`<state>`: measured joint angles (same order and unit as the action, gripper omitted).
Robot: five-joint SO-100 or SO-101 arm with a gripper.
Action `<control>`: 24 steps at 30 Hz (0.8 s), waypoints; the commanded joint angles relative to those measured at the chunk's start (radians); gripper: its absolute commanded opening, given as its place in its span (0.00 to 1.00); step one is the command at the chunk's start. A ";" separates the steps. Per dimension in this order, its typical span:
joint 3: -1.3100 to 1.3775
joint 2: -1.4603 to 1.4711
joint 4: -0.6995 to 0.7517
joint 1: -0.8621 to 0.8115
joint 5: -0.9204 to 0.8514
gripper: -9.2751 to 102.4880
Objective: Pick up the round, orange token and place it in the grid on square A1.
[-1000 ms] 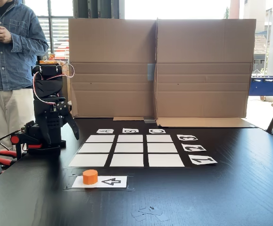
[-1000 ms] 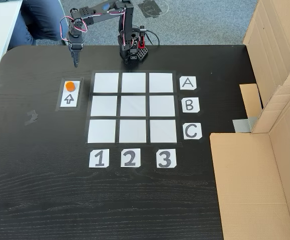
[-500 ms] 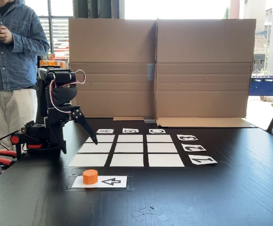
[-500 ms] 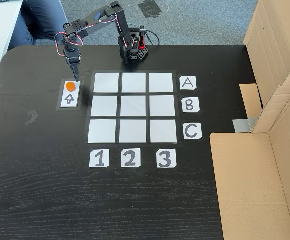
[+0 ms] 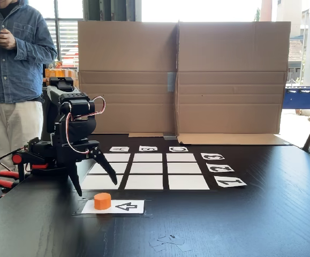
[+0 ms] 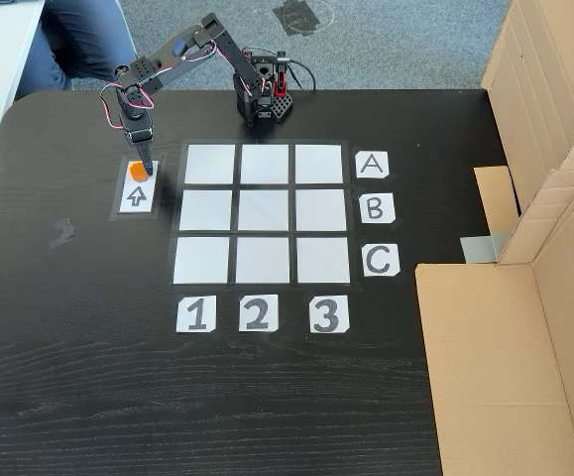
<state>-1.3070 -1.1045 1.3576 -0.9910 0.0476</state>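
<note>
We have the gripper point(image 5: 96, 181) spread wide just above the token point(image 5: 102, 201), jaws straddling it; the grid point(image 6: 262, 213) sits alongside, untouched.

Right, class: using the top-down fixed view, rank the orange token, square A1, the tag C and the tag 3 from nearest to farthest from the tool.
1. the token, just under the tool.
2. square A1, to its right.
3. tag 3, below the grid's right column.
4. tag C, right of the grid's bottom row.
</note>
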 commanded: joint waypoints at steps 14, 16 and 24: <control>0.110 0.061 -0.034 0.031 -0.002 0.42; 0.114 0.061 -0.040 0.032 -0.002 0.42; 0.129 0.091 -0.075 0.035 0.003 0.42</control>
<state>-1.2164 -1.0094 1.2931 -0.9664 0.0476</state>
